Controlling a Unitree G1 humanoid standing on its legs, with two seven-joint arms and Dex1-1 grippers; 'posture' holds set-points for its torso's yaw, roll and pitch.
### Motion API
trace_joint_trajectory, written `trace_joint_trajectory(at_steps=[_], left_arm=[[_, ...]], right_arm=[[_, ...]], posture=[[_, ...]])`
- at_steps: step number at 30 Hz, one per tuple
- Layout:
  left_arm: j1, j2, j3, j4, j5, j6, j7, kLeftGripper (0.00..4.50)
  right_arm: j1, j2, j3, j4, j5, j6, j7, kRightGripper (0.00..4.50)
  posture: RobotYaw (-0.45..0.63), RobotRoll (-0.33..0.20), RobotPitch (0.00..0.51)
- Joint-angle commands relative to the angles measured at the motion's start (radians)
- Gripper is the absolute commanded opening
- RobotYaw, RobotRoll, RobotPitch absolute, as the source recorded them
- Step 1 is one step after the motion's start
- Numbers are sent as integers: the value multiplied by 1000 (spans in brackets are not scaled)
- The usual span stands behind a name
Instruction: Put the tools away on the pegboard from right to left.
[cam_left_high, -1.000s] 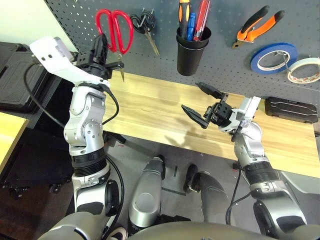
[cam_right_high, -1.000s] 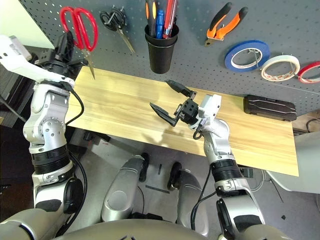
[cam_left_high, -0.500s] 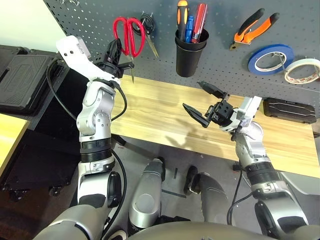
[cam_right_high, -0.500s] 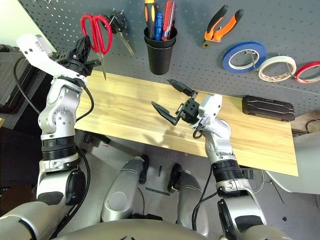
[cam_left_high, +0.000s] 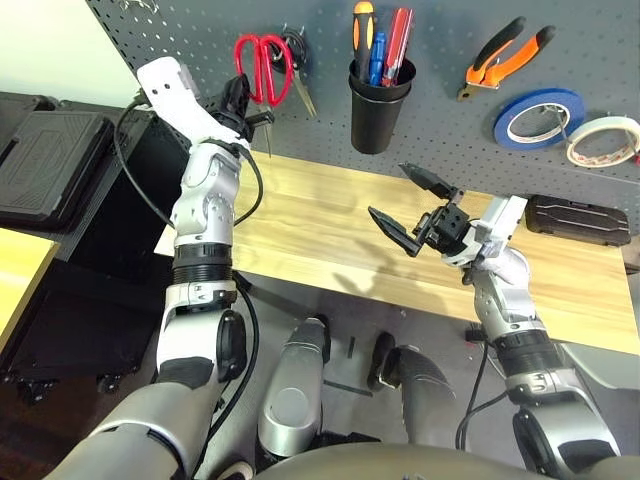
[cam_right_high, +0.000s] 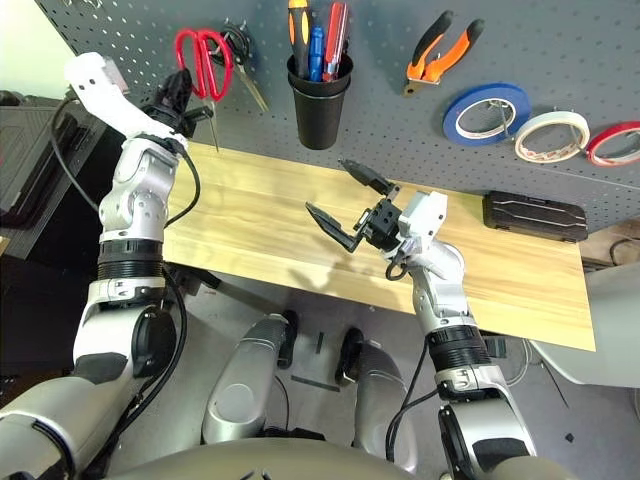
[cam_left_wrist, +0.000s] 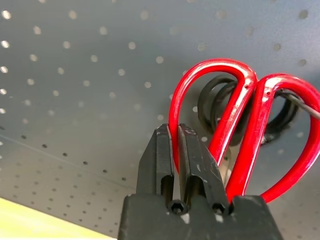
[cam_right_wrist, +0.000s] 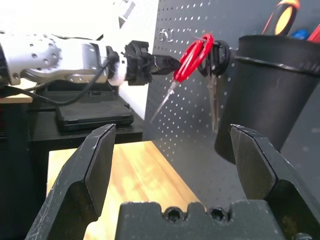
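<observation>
Red-handled scissors (cam_left_high: 262, 68) are sitting high against the pegboard (cam_left_high: 450, 140) at its left end, blades hanging down and tilted. The left gripper (cam_left_high: 243, 97) is pinching one red handle loop, its fingers (cam_left_wrist: 192, 160) pressed tight on it. The loops are overlapping the black-handled scissors (cam_left_high: 296, 60) hanging just beside them on the board; whether the red loops are over a hook I cannot tell.

Black cup (cam_left_high: 378, 105) is hanging on the board to the right of the scissors. It is holding the slim screwdriver (cam_left_high: 364, 30) with the orange-red and black handle, a blue-handled tool (cam_left_high: 381, 55) and a red-handled tool (cam_left_high: 399, 40), all standing upright with handles up.

Further right, the pliers (cam_left_high: 505, 55) with orange and black handles are hanging tilted on the board. Below them the blue tape roll (cam_left_high: 543, 115) is hanging, then the white tape roll (cam_left_high: 603, 140) just beside it, then a red tape roll (cam_right_high: 615, 143) at the far right.

Right gripper (cam_left_high: 412, 200) is hovering over the wooden table (cam_left_high: 300, 220), jaws spread wide, holding nothing. A black case (cam_left_high: 578, 220) is lying on the table at the back right, against the board.

Change from a second ago: the left arm is reaching further forward, and the red scissors are now up beside the black pair, where before they were held further left. Right arm is staying put.
</observation>
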Motion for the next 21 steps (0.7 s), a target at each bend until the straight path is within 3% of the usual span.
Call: trace_joint_trajectory(at_steps=[1,2,6,14,21], left_arm=[[-31,10,10,121,28,-50,-12,16],[-41,12,10,147,32,-62,-15,16],[-41,14,9,174,44,-95,-26,1240],[150,18,-34,-76,64,-65,-55,4476],[378,54,-31,-345,85,14,-22,4476]], right_arm=[[25,-5,5,-20,-16,13,-18,4500],[25,-5,7,-21,-19,14,-23,4500],[24,-1,8,-23,-30,18,-47,4500],[25,10,1,-27,-40,49,-119,4500],[50,10,-20,-33,-60,34,-174,4500]], posture=[[223,0,216],[221,0,216],[215,0,219],[216,0,226],[217,0,228]])
